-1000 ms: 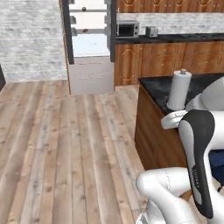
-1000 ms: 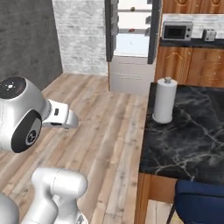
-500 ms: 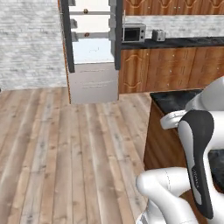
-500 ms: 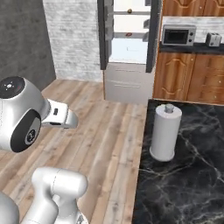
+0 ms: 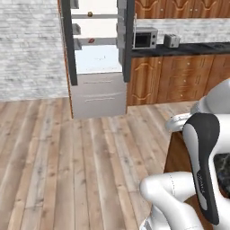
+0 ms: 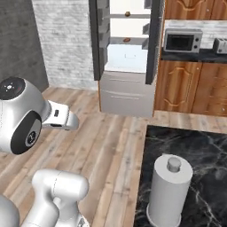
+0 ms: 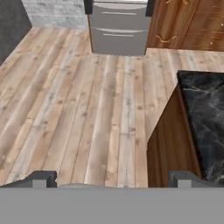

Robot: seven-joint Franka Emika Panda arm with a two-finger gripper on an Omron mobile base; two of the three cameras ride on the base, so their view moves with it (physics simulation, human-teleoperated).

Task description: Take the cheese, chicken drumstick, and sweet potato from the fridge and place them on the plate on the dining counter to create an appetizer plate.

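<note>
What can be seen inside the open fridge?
Inside the fridge a small brown item sits on an upper shelf and a small reddish item on the shelf below. Both are too small to identify. The drawer contents are hidden.

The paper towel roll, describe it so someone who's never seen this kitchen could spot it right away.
Find the black marble dining counter in front of the fridge. Near its left edge stands the paper towel roll, an upright white cylinder with a grey knob on top. It is the one tall thing on that dark top.
</note>
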